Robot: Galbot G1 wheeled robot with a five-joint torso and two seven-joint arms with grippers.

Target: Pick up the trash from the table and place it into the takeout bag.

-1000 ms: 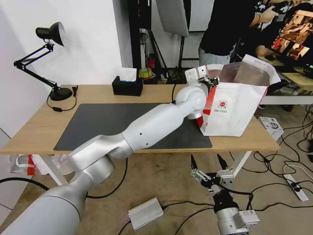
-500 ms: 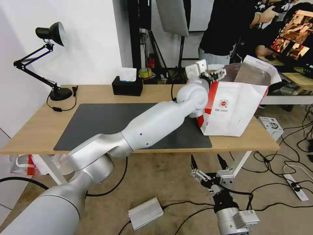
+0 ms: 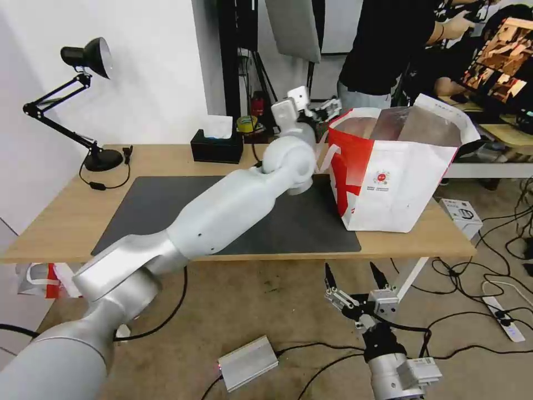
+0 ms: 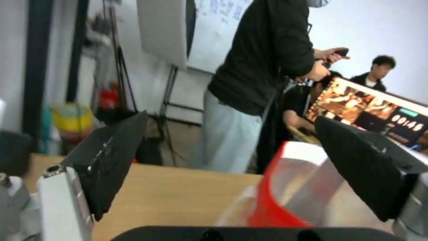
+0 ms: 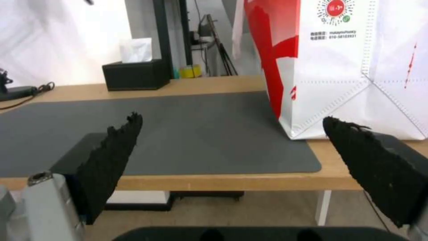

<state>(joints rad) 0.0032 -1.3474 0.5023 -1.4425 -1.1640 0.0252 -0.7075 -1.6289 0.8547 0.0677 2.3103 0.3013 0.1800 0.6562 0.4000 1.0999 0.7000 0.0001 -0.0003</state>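
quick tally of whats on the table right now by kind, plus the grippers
takeout bag: 1
dark grey mat: 1
black tissue box: 1
black desk lamp: 1
grippers: 2, the left gripper open beside the bag's rim, the right gripper open, below the table's front edge
total: 6

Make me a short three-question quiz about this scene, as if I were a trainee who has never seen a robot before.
1. True or false: the left gripper is clamped on a cup.
2. Which stands nearer the takeout bag? A) tissue box B) desk lamp
3. Fill in: the right gripper hangs open below the front edge of the ___.

Key
1. False: its jaws are open and hold nothing, beside the bag's rim.
2. A.
3. Table.
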